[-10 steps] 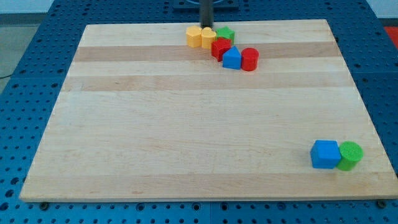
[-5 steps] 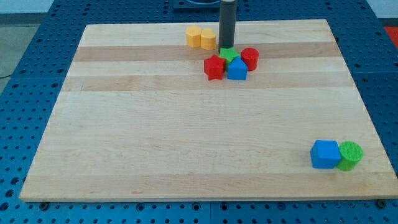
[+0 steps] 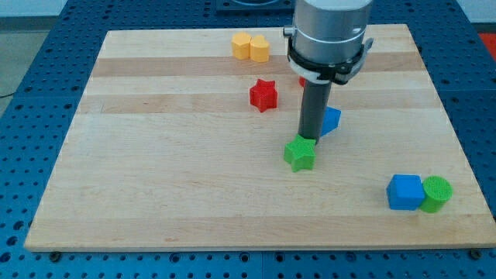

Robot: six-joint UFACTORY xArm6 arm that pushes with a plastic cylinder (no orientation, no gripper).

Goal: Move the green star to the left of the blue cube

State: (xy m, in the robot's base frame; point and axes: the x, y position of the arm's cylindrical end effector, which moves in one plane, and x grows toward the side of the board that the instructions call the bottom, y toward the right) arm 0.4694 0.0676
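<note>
The green star (image 3: pixel 300 153) lies on the wooden board (image 3: pixel 170 186), right of the middle. My tip (image 3: pixel 310 139) touches the star's upper right edge. The blue cube (image 3: pixel 405 191) sits near the bottom right corner, well to the right of and below the star. A green cylinder (image 3: pixel 436 193) touches the cube's right side.
A blue pointed block (image 3: pixel 331 120) sits just right of the rod. A red star (image 3: pixel 263 94) lies above and left of the green star. Two yellow blocks (image 3: pixel 250 46) sit at the top edge. A red block (image 3: pixel 301 80) is mostly hidden behind the arm.
The rod moved down and to the right, pushing the green star out of the top cluster toward the middle. The blue pointed block moved down and right too, and the red star slid slightly down-left.
</note>
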